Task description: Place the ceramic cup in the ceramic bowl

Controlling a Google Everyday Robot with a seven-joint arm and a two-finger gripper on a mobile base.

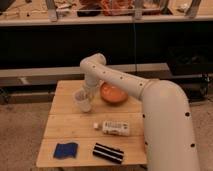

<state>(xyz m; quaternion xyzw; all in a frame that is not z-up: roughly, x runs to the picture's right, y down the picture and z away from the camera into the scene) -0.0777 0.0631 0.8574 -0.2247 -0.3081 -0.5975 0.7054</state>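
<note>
The ceramic cup (82, 100), small, white and tapered, is tilted over the left part of the wooden table (70, 125). My gripper (88, 93) comes down from the arm's elbow onto the cup's right rim and is shut on it. The ceramic bowl (113, 94), orange and shallow, sits on the table just right of the cup, partly behind my arm. Nothing shows inside the bowl.
A white labelled bottle (114, 128) lies on its side in the table's middle. A blue sponge (66, 149) and a black striped block (107, 153) lie near the front edge. A dark shelf unit (105, 40) stands behind the table.
</note>
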